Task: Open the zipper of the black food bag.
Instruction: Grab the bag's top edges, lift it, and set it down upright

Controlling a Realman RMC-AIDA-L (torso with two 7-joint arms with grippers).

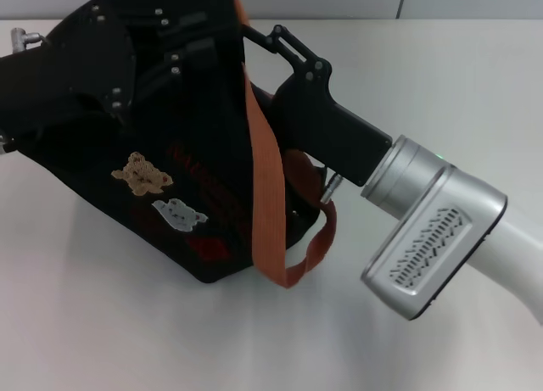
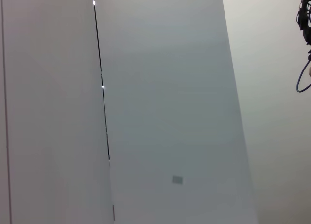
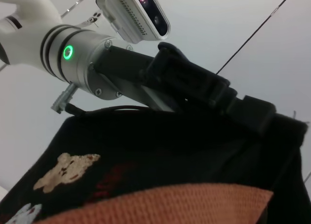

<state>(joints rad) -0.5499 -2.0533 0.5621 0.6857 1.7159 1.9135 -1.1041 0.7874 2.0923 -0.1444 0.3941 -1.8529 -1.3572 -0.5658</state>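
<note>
Filling the near right of the head view, the right arm's silver cylindrical wrist, with a ribbed vent panel, narrows into the matte black body of the right gripper (image 1: 254, 36), which reaches across the back of the black food bag (image 1: 191, 132). Its linkage ends at the bag's upper right edge, where the fingertips are lost against dark fabric, so whether that claw is spread or closed, or has hold of anything, cannot be told.

The bag hangs tilted above a pale, smooth table (image 1: 102, 323), near the robot and left of centre. It is a boxy tote of soft black cloth. A woven orange-brown strap (image 1: 267, 196) runs down its front corner and loops out at the bottom right. On the facing side sit a tan bear patch (image 1: 142, 173) and a white bear patch (image 1: 179, 213); the red lettering around them is too dim to read.

The zipper cannot be made out in any view; black parts cover the top edge.

Farther back, the left gripper (image 1: 102, 60) lies over the bag's top left, its black plates studded with small silver screws. In the right wrist view it presses on the bag's upper rim (image 3: 194, 93), its fingers hidden, so its state is unclear too.

The left wrist view shows only flat grey panels.
</note>
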